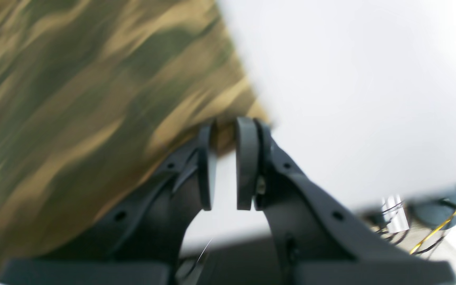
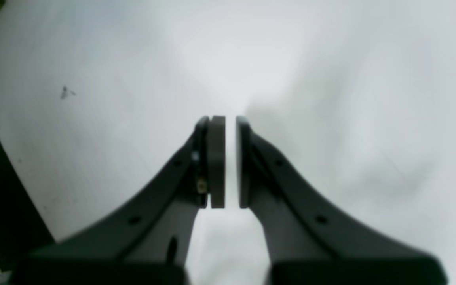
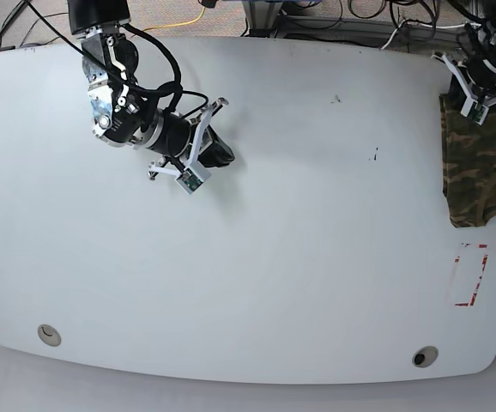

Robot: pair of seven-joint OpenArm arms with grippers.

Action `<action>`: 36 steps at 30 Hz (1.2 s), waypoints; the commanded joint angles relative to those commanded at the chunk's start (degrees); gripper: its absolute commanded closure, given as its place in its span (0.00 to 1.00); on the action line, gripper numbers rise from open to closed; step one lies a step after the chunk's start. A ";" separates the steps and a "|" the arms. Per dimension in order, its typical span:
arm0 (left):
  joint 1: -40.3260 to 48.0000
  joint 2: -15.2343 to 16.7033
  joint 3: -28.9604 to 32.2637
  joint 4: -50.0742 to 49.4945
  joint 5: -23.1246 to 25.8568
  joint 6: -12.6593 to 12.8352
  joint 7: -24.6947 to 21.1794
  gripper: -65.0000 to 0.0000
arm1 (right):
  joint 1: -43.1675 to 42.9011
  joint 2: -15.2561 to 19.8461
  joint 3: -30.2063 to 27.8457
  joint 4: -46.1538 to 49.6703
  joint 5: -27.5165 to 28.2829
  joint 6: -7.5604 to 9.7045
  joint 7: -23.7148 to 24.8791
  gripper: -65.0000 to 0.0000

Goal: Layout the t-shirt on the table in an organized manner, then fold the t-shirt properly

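The table fills most of the base view, a broad white top with rounded edges. Two small round grommet holes are set near its near edge, one toward each corner, and a red-outlined tape rectangle is marked near the right edge of that view.

The t-shirt is seen bunched at the far right edge of the table in the base view, its camouflage cloth lying partly over the rim, just above the tape rectangle. In the left wrist view the cloth is blurred, spread across the left half of the picture over the white surface.

The left gripper is placed at the upper corner of the t-shirt. A narrow gap is seen between its pads, and a corner of the cloth appears between the tips; whether the cloth is actually pinched cannot be told through the blur.

The right gripper is held over bare table, well apart from the t-shirt. Its pads are parted by a slim gap with nothing between them.
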State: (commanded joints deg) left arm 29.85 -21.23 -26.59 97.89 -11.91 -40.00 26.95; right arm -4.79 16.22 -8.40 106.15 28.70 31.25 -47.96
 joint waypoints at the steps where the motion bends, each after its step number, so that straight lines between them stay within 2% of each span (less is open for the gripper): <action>1: -0.70 0.00 0.70 -0.26 0.00 0.00 0.00 0.89 | 0.00 0.00 0.00 0.00 0.00 0.00 0.00 0.94; 4: -4.13 1.58 2.99 -1.32 0.09 0.00 0.00 0.89 | 0.00 0.00 0.00 0.00 0.00 0.00 0.00 0.94; 9: -7.91 3.60 3.25 -4.04 0.35 0.00 0.26 0.89 | 0.00 0.00 0.00 0.00 0.00 -0.09 0.00 0.94; 13: -12.57 4.40 2.73 -7.47 0.35 0.00 2.90 0.89 | 0.00 0.00 0.00 -0.18 0.00 -0.18 0.00 0.94; 21: -15.91 3.96 -3.52 -16.53 0.35 0.00 3.43 0.89 | -0.09 0.35 0.00 -0.35 0.00 -0.18 0.00 0.94; 25: -16.97 1.41 -6.68 -20.48 0.35 0.00 3.43 0.89 | -0.18 0.35 0.00 -0.35 0.00 -0.18 0.00 0.94; 36: -16.97 -0.26 -10.99 -20.84 0.26 0.00 3.34 0.89 | -0.09 0.09 0.00 -0.44 0.00 -0.09 0.00 0.94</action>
State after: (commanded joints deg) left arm 12.88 -21.49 -37.58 77.05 -11.65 -40.00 30.29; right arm -4.88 16.31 -8.40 105.71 28.70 31.16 -47.96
